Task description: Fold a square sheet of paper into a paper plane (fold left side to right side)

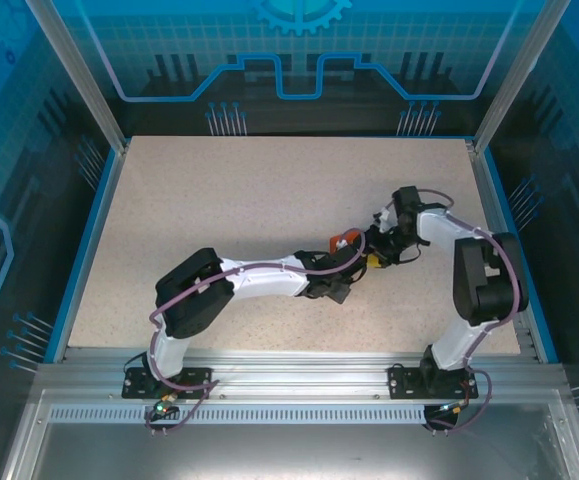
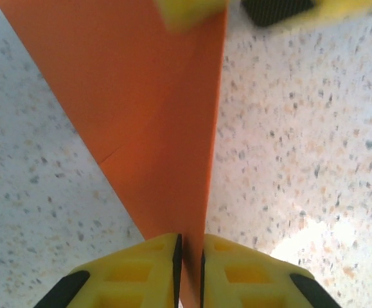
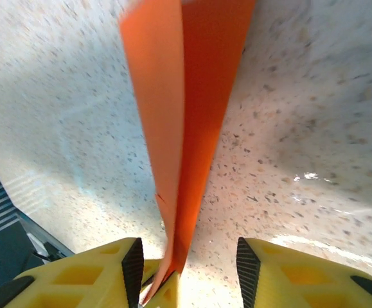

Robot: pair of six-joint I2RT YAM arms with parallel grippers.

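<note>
The paper plane [image 2: 153,109] is a slim orange-red dart folded along a centre crease, standing on edge above the speckled table [image 1: 219,190]. My left gripper [image 2: 191,273] is shut on its narrow end, yellow fingers [image 2: 134,276] pressed on both faces. In the right wrist view the plane [image 3: 189,96] runs away from the camera, and my right gripper [image 3: 186,269] stands open with the plane's tip between its spread pads, touching neither. In the top view both grippers meet at the table's right middle, left gripper [image 1: 355,257], right gripper [image 1: 377,248], with a bit of orange paper [image 1: 344,240] showing.
The left gripper's yellow fingertips [image 3: 169,292] sit between my right gripper's fingers. Blurred yellow fingers of the right gripper [image 2: 189,11] show at the top of the left wrist view. A blue rim [image 1: 89,240] and aluminium posts [image 1: 79,75] bound the table.
</note>
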